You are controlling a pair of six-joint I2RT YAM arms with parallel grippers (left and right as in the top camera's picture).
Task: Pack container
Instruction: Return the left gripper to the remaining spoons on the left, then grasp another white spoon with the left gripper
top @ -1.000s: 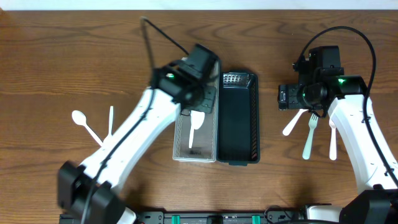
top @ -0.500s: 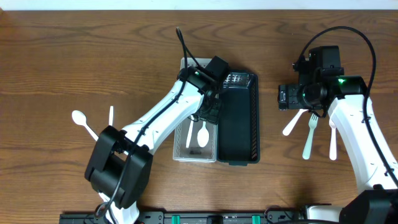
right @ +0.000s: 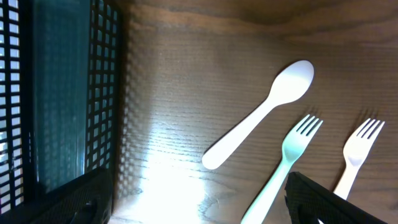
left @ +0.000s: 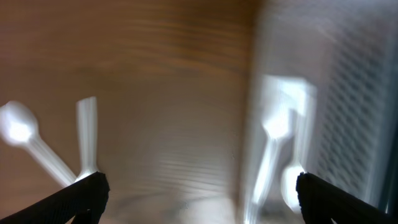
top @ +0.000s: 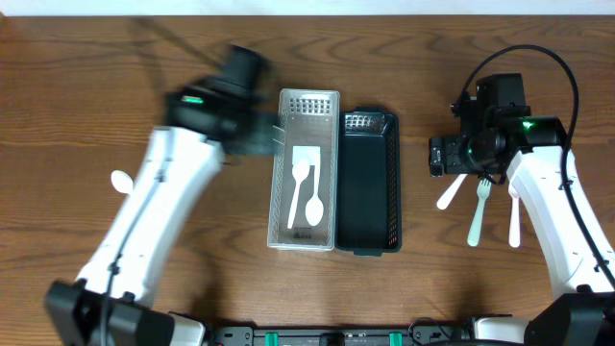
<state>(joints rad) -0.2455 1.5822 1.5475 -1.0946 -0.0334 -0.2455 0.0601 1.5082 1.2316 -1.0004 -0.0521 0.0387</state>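
Observation:
The grey mesh container (top: 327, 115) stands at mid-table with white utensils in it, a white spoon (top: 313, 206) among them. My left gripper (top: 261, 140) is blurred, just left of the container's rim, open and empty. In the left wrist view the left gripper (left: 199, 202) spans bare wood, with the container (left: 348, 93) to its right. My right gripper (top: 450, 156) hovers open beside the black basket (top: 366, 235). In the right wrist view the right gripper (right: 199, 199) is over wood, with a white spoon (right: 261, 118), a teal fork (right: 286, 162) and a white fork (right: 357, 152) near it.
On the left a white spoon (top: 118, 180) lies partly under my left arm. The left wrist view shows that spoon (left: 22, 134) beside a white utensil handle (left: 87, 130). On the right lie a white spoon (top: 452, 190), a teal fork (top: 478, 213) and a white fork (top: 514, 216).
My left gripper opened over the grey container and left a white spoon in it. The left arm then swung out to the left. The right arm barely moved.

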